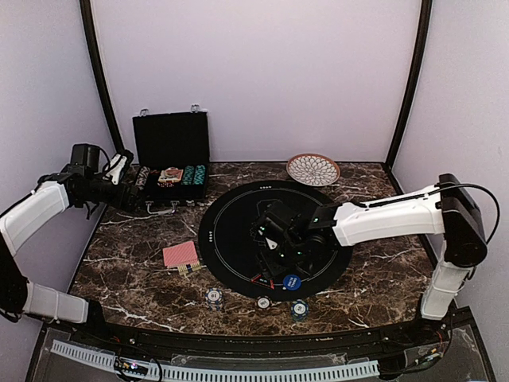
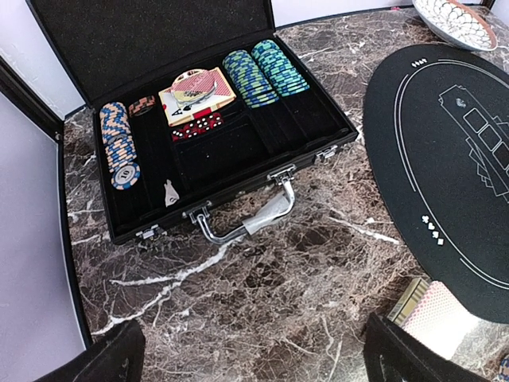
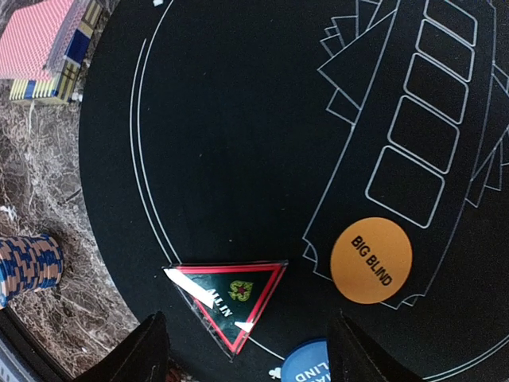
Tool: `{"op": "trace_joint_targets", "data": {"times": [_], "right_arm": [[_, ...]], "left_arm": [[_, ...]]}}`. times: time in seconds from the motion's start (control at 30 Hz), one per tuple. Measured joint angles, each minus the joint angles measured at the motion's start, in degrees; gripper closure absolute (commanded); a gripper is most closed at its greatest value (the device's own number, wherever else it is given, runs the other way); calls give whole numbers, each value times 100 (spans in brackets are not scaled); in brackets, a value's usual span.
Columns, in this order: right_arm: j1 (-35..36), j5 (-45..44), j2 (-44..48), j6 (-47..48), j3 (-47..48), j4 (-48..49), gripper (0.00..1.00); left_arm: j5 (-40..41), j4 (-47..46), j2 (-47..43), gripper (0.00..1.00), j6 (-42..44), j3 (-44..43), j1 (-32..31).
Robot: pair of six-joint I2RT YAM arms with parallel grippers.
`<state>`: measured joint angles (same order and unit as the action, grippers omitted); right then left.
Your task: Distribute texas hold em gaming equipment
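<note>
Triangle (image 3: 227, 298), orange button (image 3: 371, 260) and a blue button (image 3: 306, 362), cut off by the frame, lie on the mat (image 3: 238, 119). The right gripper (image 3: 248, 348) reaches over the triangle, jaws apart, holding nothing. The left gripper (image 2: 254, 354), wide open and empty, hangs before the open case (image 2: 159, 40) of chips (image 2: 262, 72), cards (image 2: 195, 91) and dice (image 2: 197, 125).

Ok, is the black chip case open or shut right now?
Open. The black case has its lid raised behind the tray, and chip stacks, a card deck and red dice lie exposed in its compartments.
</note>
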<state>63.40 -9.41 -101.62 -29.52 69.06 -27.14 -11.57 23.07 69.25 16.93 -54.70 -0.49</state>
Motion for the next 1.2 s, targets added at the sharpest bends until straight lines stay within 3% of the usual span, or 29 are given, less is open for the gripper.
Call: {"op": "trace_joint_targets", "data": {"times": [0.33, 0.83, 1.2], "right_arm": [[157, 52, -590, 24, 590, -415, 35], [232, 186, -763, 31, 533, -634, 38], [295, 201, -973, 63, 457, -632, 47]], "left_arm": [[-72, 83, -76, 1, 0, -153, 0], [-166, 234, -94, 1, -2, -275, 0], [-302, 282, -96, 1, -61, -431, 0]]}}
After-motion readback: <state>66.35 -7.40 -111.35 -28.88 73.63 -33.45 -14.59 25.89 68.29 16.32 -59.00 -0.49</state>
